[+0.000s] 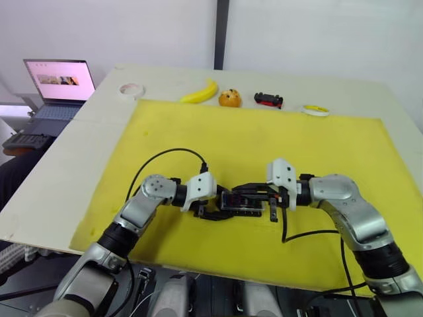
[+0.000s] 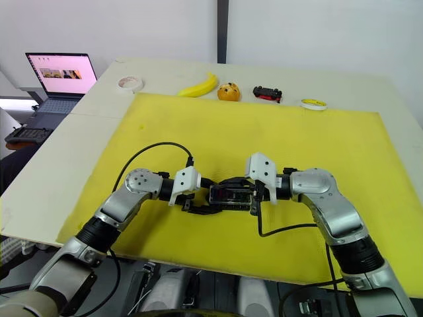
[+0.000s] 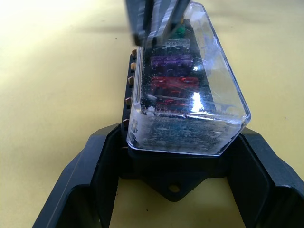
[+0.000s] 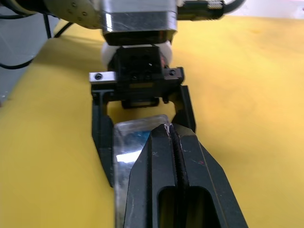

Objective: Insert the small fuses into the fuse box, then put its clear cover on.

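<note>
The black fuse box (image 1: 243, 202) lies on the yellow mat (image 1: 264, 142), near its front middle. The clear cover (image 3: 190, 95) sits on top of it. Through the cover I see small fuses: green, purple (image 3: 173, 61), red (image 3: 173, 83) and teal. My left gripper (image 1: 223, 206) reaches in from the left, its two fingers (image 3: 102, 156) clamped on the sides of the box's black base (image 3: 166, 178). From the right, my right gripper (image 4: 169, 130) has its fingers pressed together, and its tip rests on top of the cover (image 4: 135, 137).
Along the table's far side lie a tape roll (image 1: 132, 90), a banana (image 1: 200, 94), an orange fruit (image 1: 230, 98), a red-and-black toy car (image 1: 268, 100) and a yellow tape roll (image 1: 316, 110). A laptop (image 1: 61, 86) stands off the table's left corner. Black cables loop over both wrists.
</note>
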You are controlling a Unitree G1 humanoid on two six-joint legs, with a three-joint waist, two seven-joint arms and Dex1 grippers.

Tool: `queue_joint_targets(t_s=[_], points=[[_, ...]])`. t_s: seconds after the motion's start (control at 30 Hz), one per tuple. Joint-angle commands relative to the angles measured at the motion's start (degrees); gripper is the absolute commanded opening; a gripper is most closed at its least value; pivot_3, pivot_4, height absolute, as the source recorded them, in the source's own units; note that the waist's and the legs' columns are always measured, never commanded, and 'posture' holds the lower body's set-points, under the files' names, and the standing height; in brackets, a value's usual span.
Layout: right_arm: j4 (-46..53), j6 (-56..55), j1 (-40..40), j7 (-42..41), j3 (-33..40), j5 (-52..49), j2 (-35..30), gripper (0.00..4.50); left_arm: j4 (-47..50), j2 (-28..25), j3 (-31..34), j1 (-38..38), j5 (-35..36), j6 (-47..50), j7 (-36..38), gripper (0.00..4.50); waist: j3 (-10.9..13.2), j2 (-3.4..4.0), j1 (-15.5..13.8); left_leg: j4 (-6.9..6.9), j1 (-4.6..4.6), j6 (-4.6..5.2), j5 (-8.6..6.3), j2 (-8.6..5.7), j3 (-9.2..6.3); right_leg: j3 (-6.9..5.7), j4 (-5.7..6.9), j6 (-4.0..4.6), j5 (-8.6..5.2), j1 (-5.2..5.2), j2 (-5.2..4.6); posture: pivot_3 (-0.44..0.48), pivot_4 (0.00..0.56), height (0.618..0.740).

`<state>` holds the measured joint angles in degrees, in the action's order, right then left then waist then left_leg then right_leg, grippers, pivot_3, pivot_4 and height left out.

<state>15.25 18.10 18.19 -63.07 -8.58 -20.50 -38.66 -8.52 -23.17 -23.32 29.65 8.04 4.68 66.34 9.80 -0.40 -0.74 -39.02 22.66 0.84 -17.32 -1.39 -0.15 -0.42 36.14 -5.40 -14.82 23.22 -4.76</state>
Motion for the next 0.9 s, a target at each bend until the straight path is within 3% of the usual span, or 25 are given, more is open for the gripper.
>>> queue_joint_targets(t_s=[0.03,0.17,0.5,0.7,0.9], points=[[1.4,-0.6,-0.3,0.6,-0.7,1.8,-0.8,0.08,0.7,0.1,0.1,0.1,-0.5,-0.4,0.4,2.61,0.0,0.0,0.0,0.0,0.0,0.0,0.0,0.0,0.0,0.0,0.0,0.0,0.0,0.0,0.0,0.0,0.15,0.74],[-2.1,1.3,-0.3,1.6,-4.6,7.9,-3.3,0.08,0.8,0.0,0.0,0.1,-0.7,-1.4,0.6,2.61,0.0,0.0,0.1,0.0,-0.02,0.0,0.0,0.0,0.0,0.0,0.0,0.01,0.0,-0.01,0.0,0.0,0.15,0.74],[-1.0,17.8,1.1,2.5,-4.6,0.7,-3.6,0.08,1.0,-0.3,-0.4,-0.3,-1.6,-3.2,0.8,2.61,-0.1,-0.01,0.1,0.01,-0.12,0.0,0.0,0.02,-0.02,0.01,0.0,0.03,-0.01,-0.11,-0.02,0.0,0.15,0.74],[-2.8,11.8,2.1,3.7,-5.0,4.5,-3.7,0.08,1.7,-0.1,-0.3,-0.4,-1.3,-1.8,0.6,2.61,-0.2,-0.02,0.1,0.01,-0.13,0.0,0.0,0.02,-0.02,0.01,0.0,0.03,-0.02,-0.11,-0.03,0.0,0.15,0.74],[2.0,5.2,1.5,2.7,0.5,-0.6,-1.8,0.08,1.9,0.0,-0.1,-0.4,-1.2,-1.1,0.4,2.61,-0.2,-0.01,0.1,0.02,-0.09,0.0,0.0,0.01,-0.02,0.01,-0.01,0.03,-0.01,-0.08,-0.03,0.0,0.15,0.74]])
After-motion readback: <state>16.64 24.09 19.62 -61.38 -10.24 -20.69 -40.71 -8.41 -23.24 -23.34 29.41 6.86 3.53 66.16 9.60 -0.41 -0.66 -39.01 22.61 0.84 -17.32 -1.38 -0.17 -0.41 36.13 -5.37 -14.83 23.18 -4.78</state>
